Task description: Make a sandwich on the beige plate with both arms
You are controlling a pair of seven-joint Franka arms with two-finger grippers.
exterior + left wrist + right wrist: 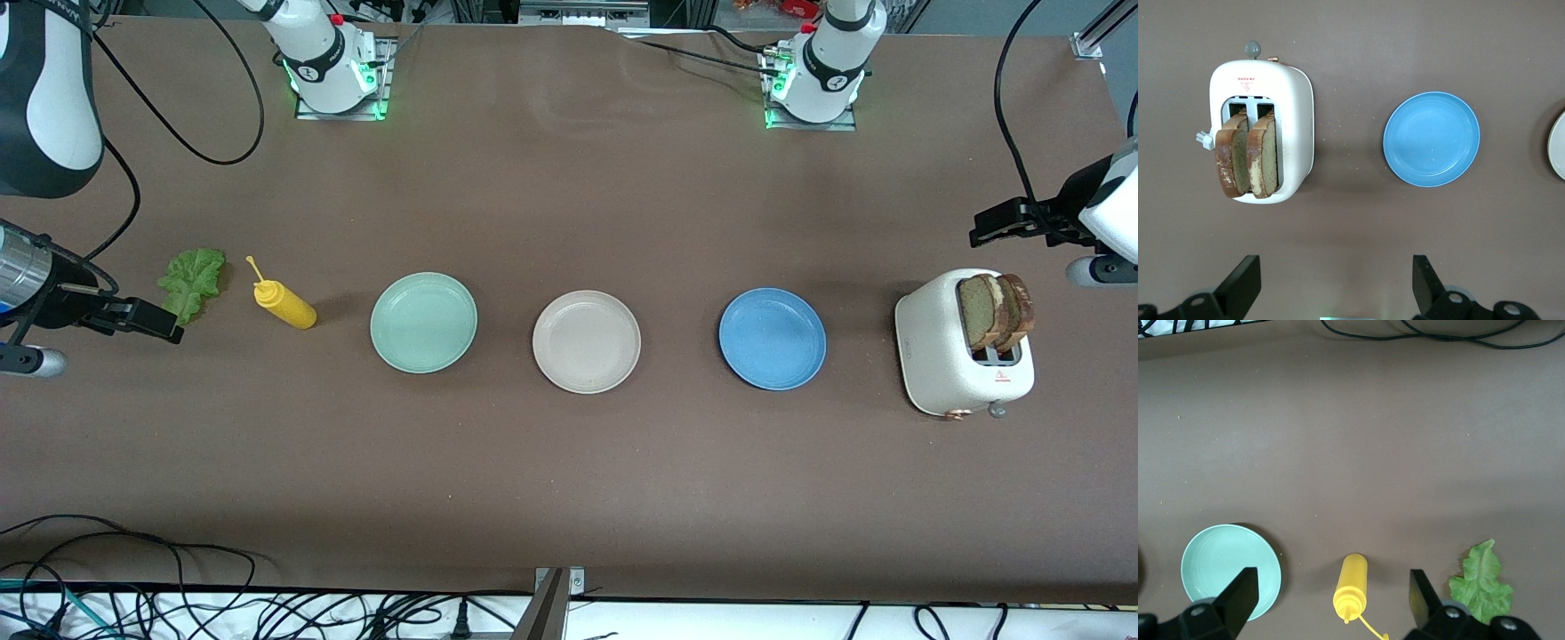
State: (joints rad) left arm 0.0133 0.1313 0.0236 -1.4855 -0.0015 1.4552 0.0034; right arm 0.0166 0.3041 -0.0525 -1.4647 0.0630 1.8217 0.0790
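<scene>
Three plates in a row, taking the beige plate (pixel 586 341) as landmark at table centre: mint green plate (pixel 423 322) beside it toward the right arm's end, blue plate (pixel 772 338) beside it toward the left arm's end. Beige plate bare; no sandwich assembled yet.

Two bread slices (pixel 994 311) stand upright in the slots of a white toaster (pixel 960 356), past the blue plate from the beige plate, at the left arm's end. Lettuce leaf (pixel 193 281) lies flat past the mint plate at the right arm's end, a yellow squeeze bottle (pixel 284 303) standing upright between leaf and mint plate.

Layout reads as a split of labour: each ingredient sits at the end of the arm that can reach it, target plate midway between them.

Left gripper (pixel 1335 283) hangs over bare table just beside the toaster, fingers spread wide, holding nothing. Right gripper (pixel 1331 600) hangs over the table near the bottle and leaf, likewise wide open and empty.

Judgement: opening stage, nothing picked.
</scene>
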